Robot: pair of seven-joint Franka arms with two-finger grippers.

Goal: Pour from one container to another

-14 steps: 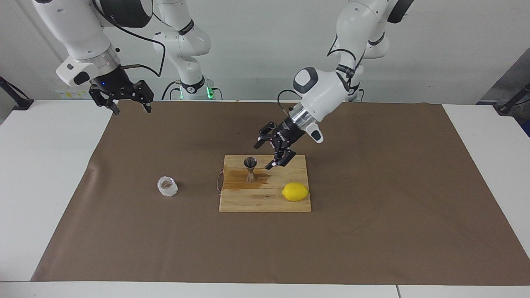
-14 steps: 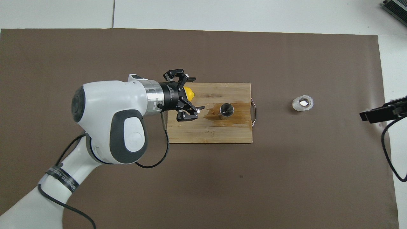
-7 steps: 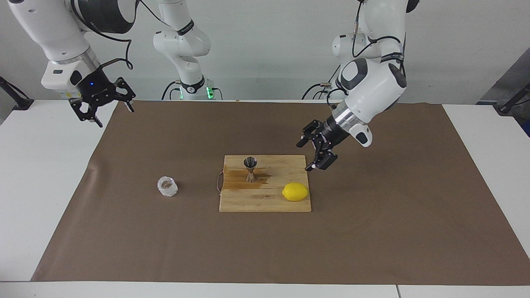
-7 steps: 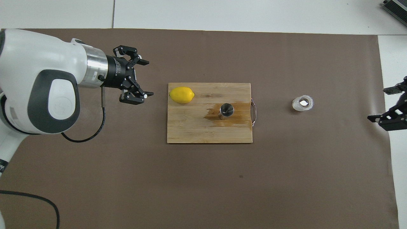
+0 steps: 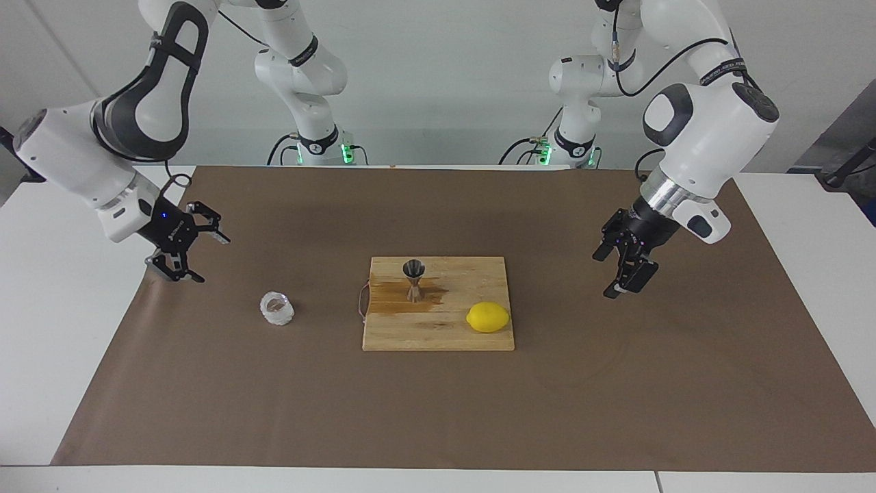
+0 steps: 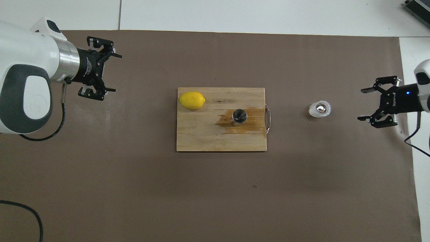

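The jigger (image 5: 413, 279) and lemon (image 5: 488, 317) stand on the board (image 5: 438, 334), midway between the two tools. The glass cup (image 5: 277, 309) sits on the counter (image 5: 438, 411) beside the board, near the right tool (image 5: 183, 252). The left tool (image 5: 621, 263) hangs well apart from the board's lemon end.

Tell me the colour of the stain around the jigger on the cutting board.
Dark amber-brown stain, wet-looking; clearest in the overhead view.

Shiny steel jigger (image 5: 413, 279); bumpy clear glass cup (image 5: 276, 309); wood board (image 5: 438, 335).
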